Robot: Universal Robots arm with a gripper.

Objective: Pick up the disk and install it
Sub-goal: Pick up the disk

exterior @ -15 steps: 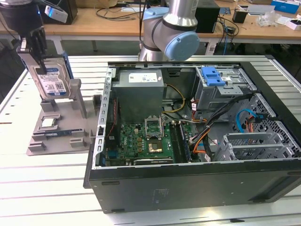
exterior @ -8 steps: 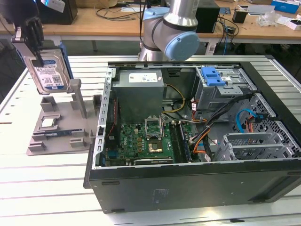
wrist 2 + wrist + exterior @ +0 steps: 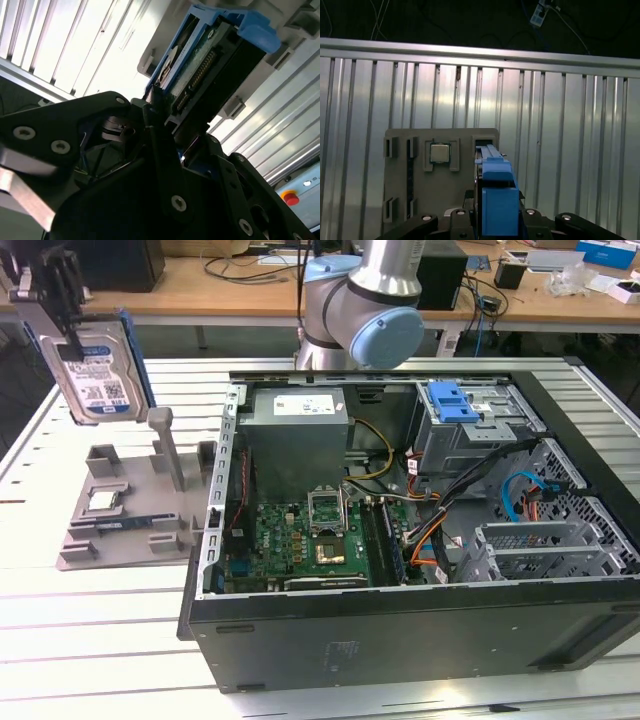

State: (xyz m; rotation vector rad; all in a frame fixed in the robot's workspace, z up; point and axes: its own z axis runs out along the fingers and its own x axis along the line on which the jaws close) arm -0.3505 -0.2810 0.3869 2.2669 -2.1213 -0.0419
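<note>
- The disk [image 3: 100,375] is hanging upright, a flat silver slab with a blue-and-white label and a blue plastic frame hugging its edges.
- The black gripper [image 3: 66,325] is clamping its top edge.
- It's hovering above the grey slotted holder [image 3: 130,505], beside the open computer case [image 3: 400,540] on the ribbed metal table [image 3: 60,640].

Grey stand [image 3: 130,540] sits directly beneath the disk [image 3: 98,375].
</note>
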